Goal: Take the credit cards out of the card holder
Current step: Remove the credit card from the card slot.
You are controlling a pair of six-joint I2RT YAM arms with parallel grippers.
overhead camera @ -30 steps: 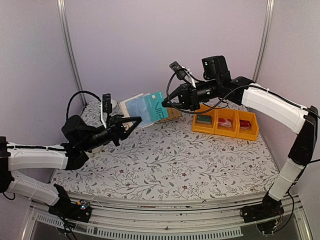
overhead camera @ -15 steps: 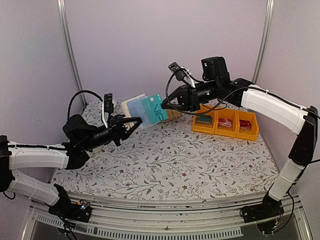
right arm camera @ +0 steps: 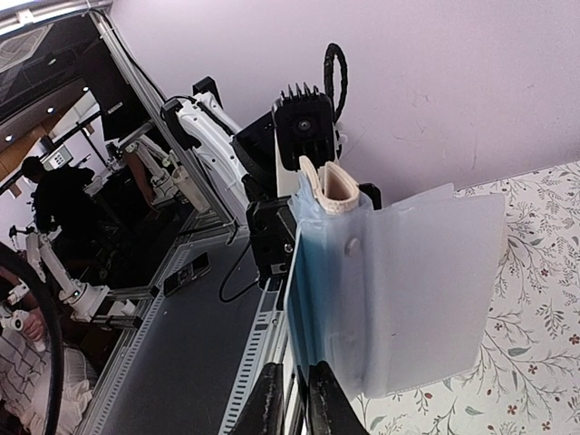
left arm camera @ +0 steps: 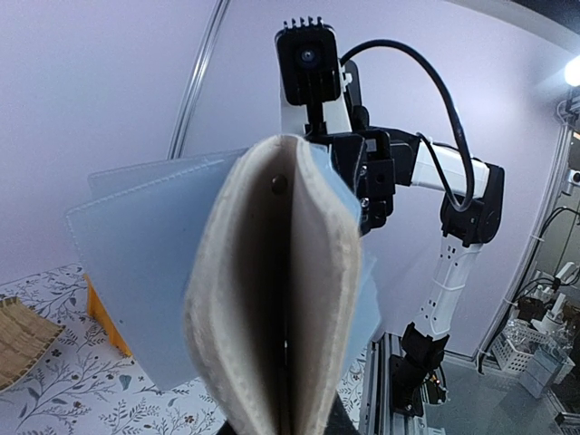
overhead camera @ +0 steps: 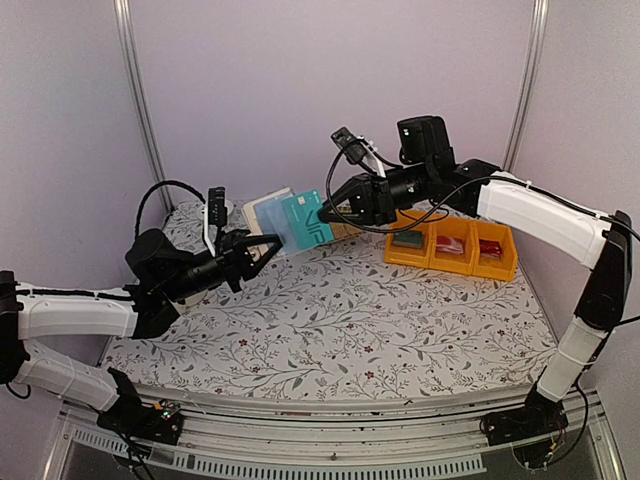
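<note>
my left gripper (overhead camera: 268,243): clenched on holder (overhead camera: 262,212), held aloft, its clear flaps fanned open | card (overhead camera: 308,218): teal, sticking out of holder's right side | my right gripper (overhead camera: 327,205): astride card's edge, jaws nearly together; pinching or loose, cannot tell

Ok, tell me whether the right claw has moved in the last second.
Yes. The right claw has drifted slightly left, away from the fixed orange bins in the top view.
</note>
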